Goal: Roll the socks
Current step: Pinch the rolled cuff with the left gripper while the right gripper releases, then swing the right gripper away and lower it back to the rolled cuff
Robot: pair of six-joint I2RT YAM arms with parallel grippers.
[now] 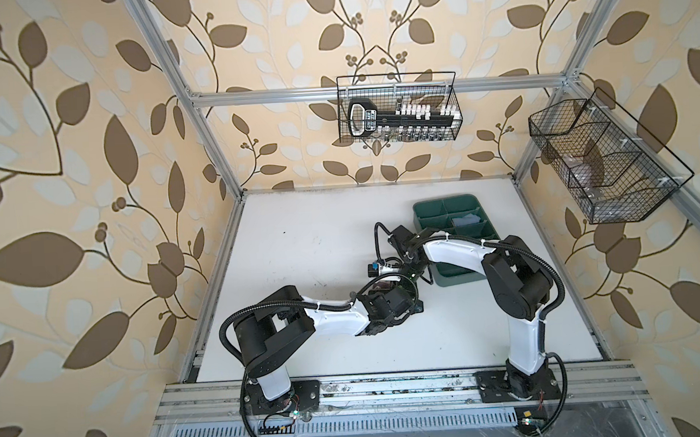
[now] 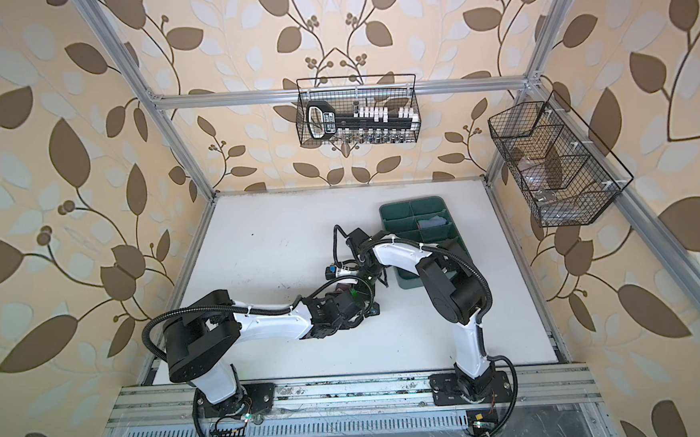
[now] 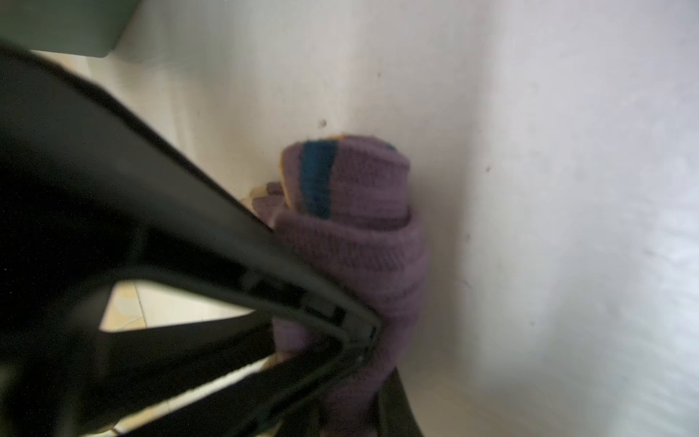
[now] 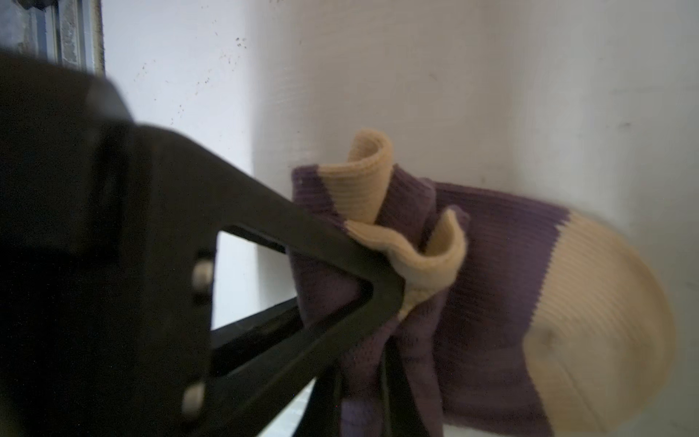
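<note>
Here the left arm [image 1: 333, 320] and right arm [image 1: 450, 253] fold inward, meeting just beside the green tray [image 1: 443, 200]. The left gripper [image 3: 378, 363] pinches the rolled end of the purple sock [image 3: 351, 242]. The right gripper [image 4: 393, 329] clamps its bunched tan fold.

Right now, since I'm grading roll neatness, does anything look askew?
Yes. The purple ribbed fabric sock is bunched, not rolled, at the right end effector: tan folds curl up loosely and its tan toe sticks out flat. Its other end looks rolled.

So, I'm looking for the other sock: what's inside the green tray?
One far compartment of the green divided tray holds a pale blue bundle, too small to identify. The right arm crosses the tray's middle, hiding those compartments.
</note>
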